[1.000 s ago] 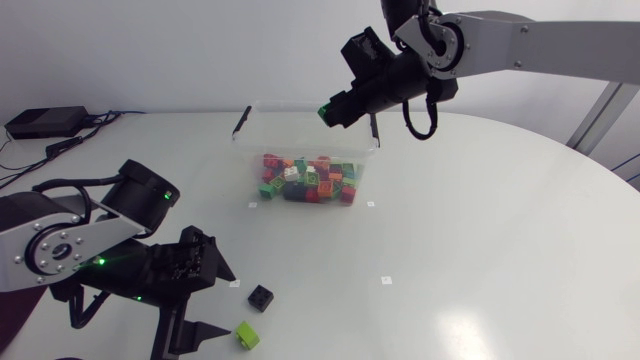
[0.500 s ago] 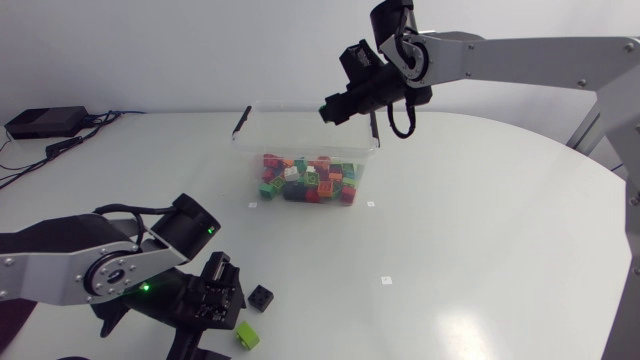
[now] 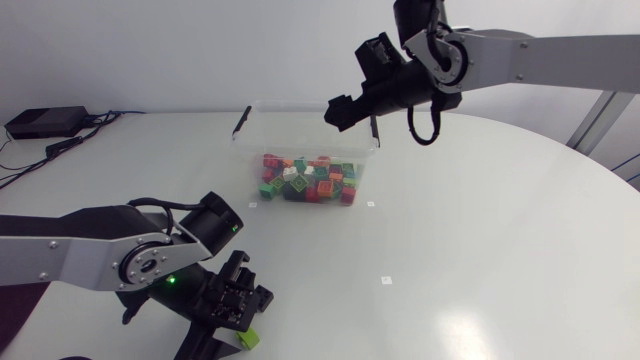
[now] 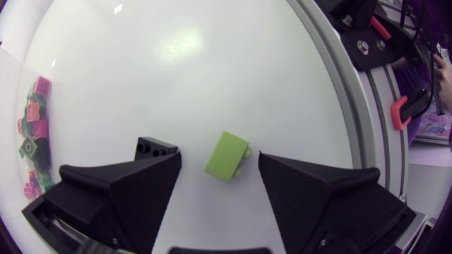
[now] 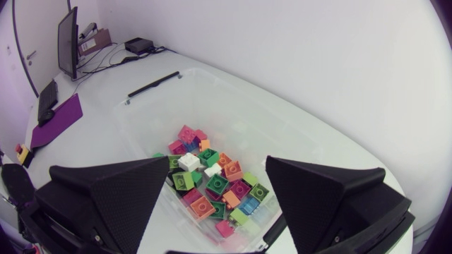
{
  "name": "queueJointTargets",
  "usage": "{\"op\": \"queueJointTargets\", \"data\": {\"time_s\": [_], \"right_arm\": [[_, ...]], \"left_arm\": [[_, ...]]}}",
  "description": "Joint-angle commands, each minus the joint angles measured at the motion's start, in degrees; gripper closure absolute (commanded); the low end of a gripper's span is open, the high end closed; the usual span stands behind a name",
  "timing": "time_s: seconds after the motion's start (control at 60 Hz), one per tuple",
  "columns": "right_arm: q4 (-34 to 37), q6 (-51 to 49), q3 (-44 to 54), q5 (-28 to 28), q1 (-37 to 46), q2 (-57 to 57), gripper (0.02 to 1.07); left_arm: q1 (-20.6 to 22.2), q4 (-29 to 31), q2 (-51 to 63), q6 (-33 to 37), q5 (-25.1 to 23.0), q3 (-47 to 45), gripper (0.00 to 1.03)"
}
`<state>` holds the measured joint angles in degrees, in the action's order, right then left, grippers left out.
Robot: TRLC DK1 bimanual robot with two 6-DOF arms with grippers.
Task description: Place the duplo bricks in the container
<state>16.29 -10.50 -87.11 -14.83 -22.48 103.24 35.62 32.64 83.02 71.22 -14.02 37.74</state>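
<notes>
A white round table (image 3: 480,250) lies under both of our arms. Toward its far side stands a clear plastic container (image 3: 300,130), a rectangular tub with a black handle clip on its rim. Its floor holds a heap of small duplo bricks (image 3: 310,180) in red, green, orange, pink, white and blue.

Our right gripper (image 3: 335,112) hangs above the container's right end. In the right wrist view its two black wedge fingers are spread wide (image 5: 217,169), and the heap of bricks shows in the gap between them, well below.

Our left gripper (image 3: 235,310) is low over the near edge of the table, well apart from the container. Its fingers are also spread (image 4: 219,166). A lime-green rectangular duplo brick (image 4: 227,155) lies on the table between them, its studs turned toward one finger and close to it. We cannot tell whether they touch. A black duplo brick (image 4: 155,148) sits just ahead of the other finger's tip, partly hidden by it. In the head view most of the lime-green brick (image 3: 247,340) shows beside the gripper.
</notes>
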Motion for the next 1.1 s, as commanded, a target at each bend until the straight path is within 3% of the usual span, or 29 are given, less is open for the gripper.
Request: {"op": "queueJointTargets", "data": {"time_s": [0.0,0.083,0.167,0.517,0.733,1.083], "right_arm": [[-0.91,-0.13,4.05,-0.20,-1.51,-4.63,0.07],[-1.09,0.04,8.19,-0.20,-2.92,-7.79,0.07],[-1.27,0.92,12.40,-0.20,-4.41,-10.78,0.07],[-2.14,3.56,23.83,0.68,-11.18,-15.97,0.07],[-2.32,5.05,27.96,3.23,-17.86,-14.56,0.07],[1.64,6.02,25.59,5.51,-25.60,-6.21,0.07]], "left_arm": [[0.42,0.23,1.26,2.70,-0.04,0.67,0.45],[0.42,0.23,1.26,3.13,-0.57,0.41,0.55],[0.33,0.23,1.35,3.13,-1.10,-0.12,0.84],[-2.13,1.72,-2.34,3.40,-2.06,-2.93,0.85],[-9.07,5.59,-7.35,5.95,-1.97,-2.58,0.85],[-18.92,4.36,-7.09,4.98,-2.59,2.17,0.84]]}}
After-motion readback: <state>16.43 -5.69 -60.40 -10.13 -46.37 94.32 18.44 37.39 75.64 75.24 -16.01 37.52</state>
